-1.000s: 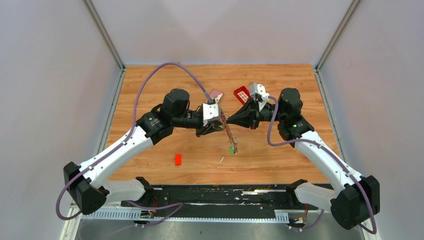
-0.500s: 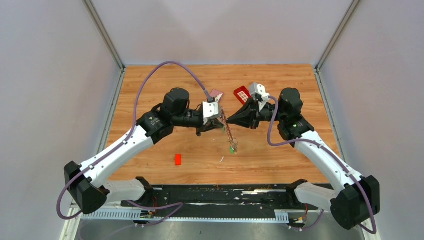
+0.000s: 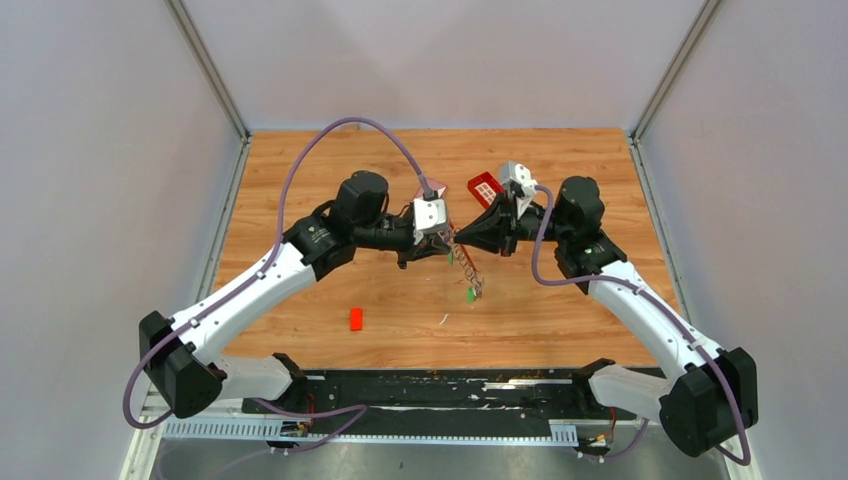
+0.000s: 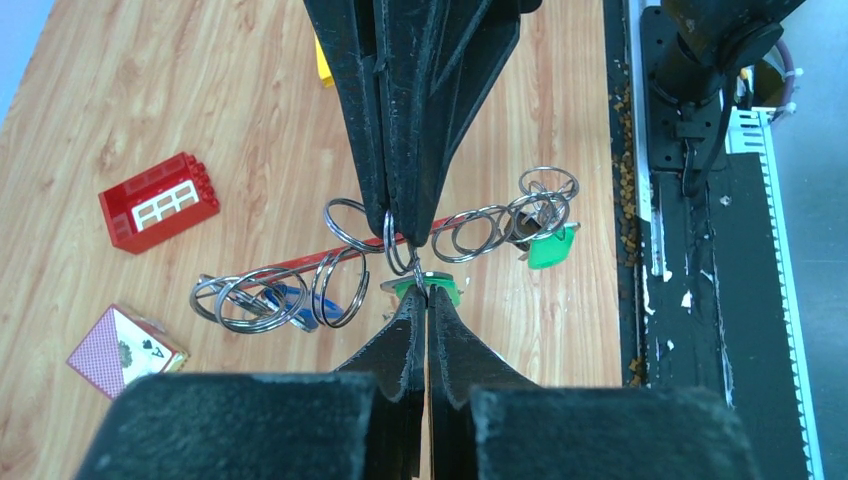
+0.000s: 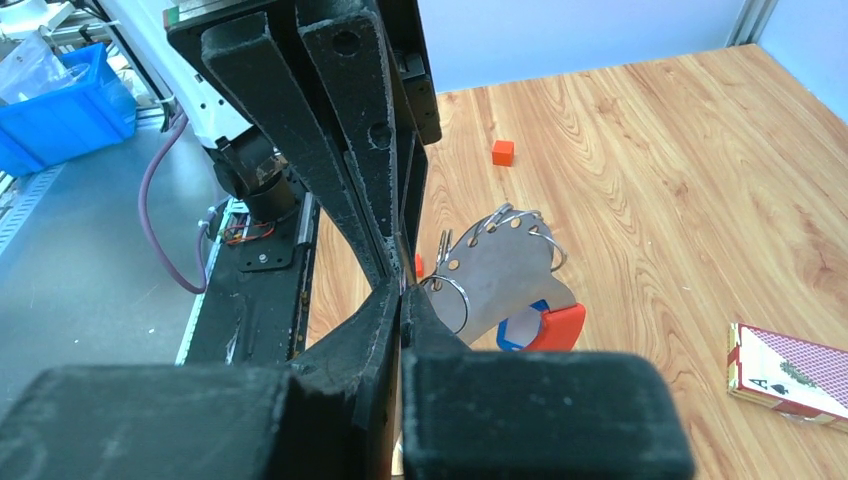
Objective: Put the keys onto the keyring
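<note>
The keyring (image 4: 300, 262) is a red strip strung with several silver rings, held in the air between both grippers. In the top view it (image 3: 466, 272) hangs down and to the right. My left gripper (image 4: 426, 291) is shut at a green key (image 4: 437, 292) and its small ring. My right gripper (image 4: 405, 238) comes from the opposite side, shut on a ring of the keyring. A second green key (image 4: 552, 248) and a blue key (image 4: 288, 300) hang on rings. In the right wrist view my right gripper (image 5: 401, 290) pinches beside the grey plate (image 5: 495, 270) with its red arc end (image 5: 561, 325).
A red gridded block (image 3: 483, 188) and a playing card (image 4: 125, 350) lie behind the grippers. A small red block (image 3: 356, 319) and a white scrap (image 3: 443, 319) lie on the wood nearer the front. A black rail (image 3: 430, 385) runs along the near edge.
Both grippers have hardly moved, still tip to tip. The hanging end of the keyring with its green key has swung slightly right.
</note>
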`<state>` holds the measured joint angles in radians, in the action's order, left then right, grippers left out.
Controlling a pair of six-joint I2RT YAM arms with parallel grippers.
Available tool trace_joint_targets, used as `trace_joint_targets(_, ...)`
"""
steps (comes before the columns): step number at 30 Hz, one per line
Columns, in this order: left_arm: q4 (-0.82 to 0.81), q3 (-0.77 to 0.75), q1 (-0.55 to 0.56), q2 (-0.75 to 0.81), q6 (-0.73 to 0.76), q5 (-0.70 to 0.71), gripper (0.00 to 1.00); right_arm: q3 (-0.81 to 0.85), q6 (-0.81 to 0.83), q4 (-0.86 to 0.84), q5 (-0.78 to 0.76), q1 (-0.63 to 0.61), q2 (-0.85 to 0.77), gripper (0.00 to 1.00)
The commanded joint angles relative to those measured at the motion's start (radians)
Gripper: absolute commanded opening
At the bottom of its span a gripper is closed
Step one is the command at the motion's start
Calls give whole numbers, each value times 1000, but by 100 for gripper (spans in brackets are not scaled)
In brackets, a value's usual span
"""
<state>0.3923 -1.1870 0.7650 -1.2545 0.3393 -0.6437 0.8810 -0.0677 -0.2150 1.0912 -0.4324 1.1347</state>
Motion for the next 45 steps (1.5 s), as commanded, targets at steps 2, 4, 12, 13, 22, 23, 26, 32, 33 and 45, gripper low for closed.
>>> trace_joint_targets(2,-15,-75,22,-23,9,-15,0,-14,-58,-95,-47,-3,14,0)
trace_joint_targets(4,-13,-86,26,-33,10,-10,0,-19,-67,-107,-53,-3,18,0)
trace_joint_targets(12,-15,-118,33,-57,3,29,0,-48,-66,-131,-74,-3,24,0)
trace_joint_targets(13,-13,-116,33,-54,6,33,0,-47,-59,-125,-74,-3,21,0)
trace_joint_targets(22,2,-56,33,13,55,65,3,-37,-36,-99,-71,12,1,0)
trace_joint_targets(23,8,-50,33,22,61,72,2,-36,-31,-96,-71,14,-3,0)
trace_joint_targets(26,10,-36,33,42,70,96,0,-32,-13,-82,-70,20,-12,0)
trace_joint_targets(32,19,-38,33,58,77,137,0,-26,22,-49,-69,20,-15,0)
trace_joint_targets(33,19,-39,33,59,80,143,0,-25,28,-46,-68,20,-15,0)
trace_joint_targets(45,69,-61,33,33,120,128,0,-28,36,-36,-71,21,-16,0)
